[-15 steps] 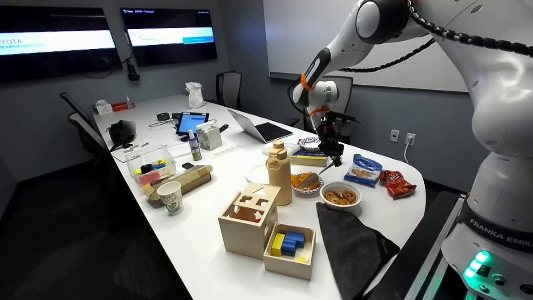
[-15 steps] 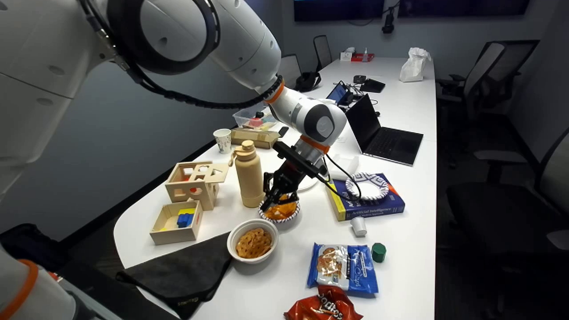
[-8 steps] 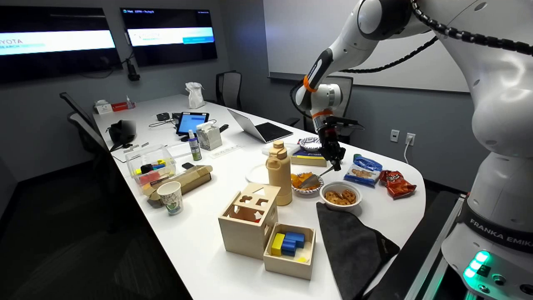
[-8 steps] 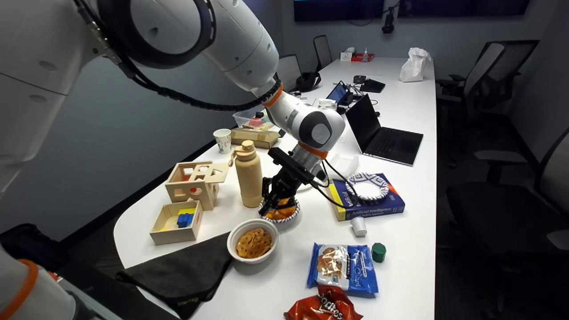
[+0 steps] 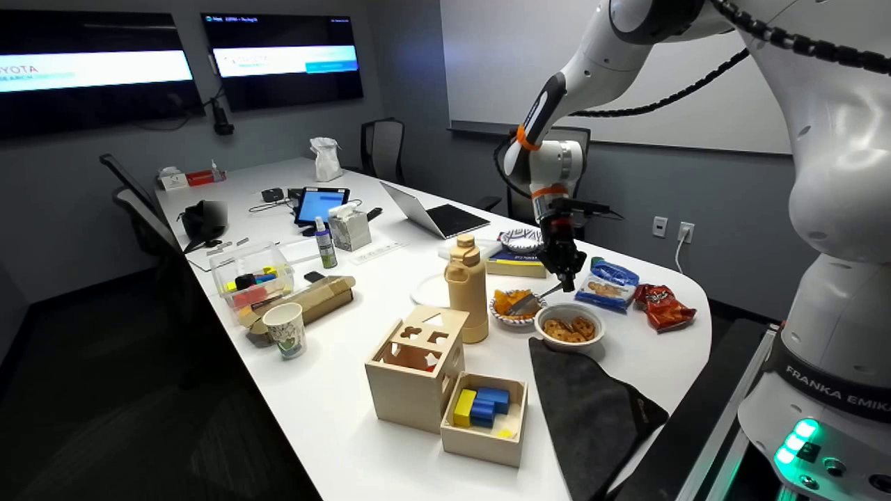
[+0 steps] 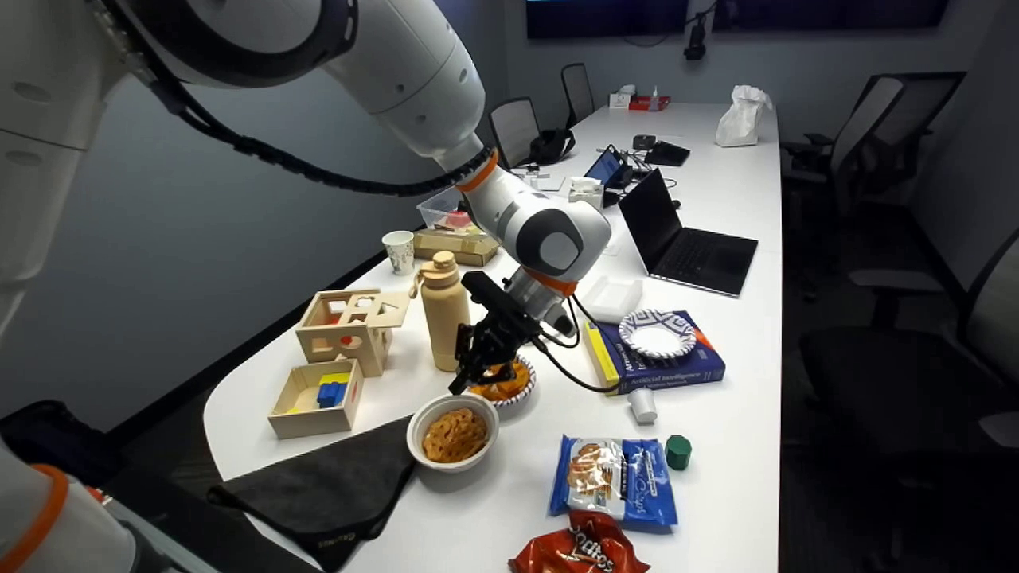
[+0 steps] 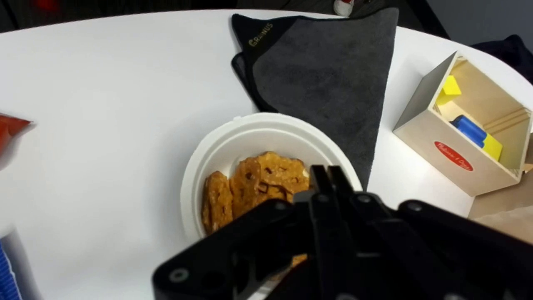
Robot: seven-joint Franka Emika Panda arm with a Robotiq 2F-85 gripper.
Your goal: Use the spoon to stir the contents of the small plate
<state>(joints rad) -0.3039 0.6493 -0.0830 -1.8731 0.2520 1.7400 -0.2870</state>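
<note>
Clear bin (image 5: 228, 261): open at the top; I see yellow, black, blue and red pieces in it, too small to name.
Paper cup (image 5: 285, 334): upright, near the bin; what it holds I cannot see.
Cardboard box (image 5: 317, 306): long and narrow, lying near the cup; its inside I cannot make out.
Tissue box (image 5: 350, 233): a white tissue (image 5: 342, 210) sticks up out of it.
Shape-sorter box (image 5: 407, 393): wooden, cut-outs in its top, something red showing inside.
Tan bottle (image 5: 468, 299): upright and capped; contents hidden.
Small wooden box (image 5: 480, 445): open, just beside the shape-sorter box; blue blocks (image 5: 493, 399) and a yellow block (image 5: 464, 407) lie in it.
Small plate (image 5: 515, 321): between the tan bottle and the white bowl, with a striped rim; orange food (image 5: 504, 302) in it.
Patterned dish (image 5: 521, 240): resting on a book (image 5: 516, 266).
Spoon (image 5: 534, 300): tilted, its head down at the orange food, its handle rising to me.
My gripper (image 7: 327, 171): fingers together, clamped on the spoon's handle, near the plate.
White bowl (image 5: 571, 346): brown pretzel pieces (image 5: 567, 329) inside; just beside the plate, whether touching I cannot tell.
Blue packet (image 5: 609, 284): lying flat, pretzels pictured on its front.
Red packet (image 5: 665, 307): crumpled, just beside the blue one.
</note>
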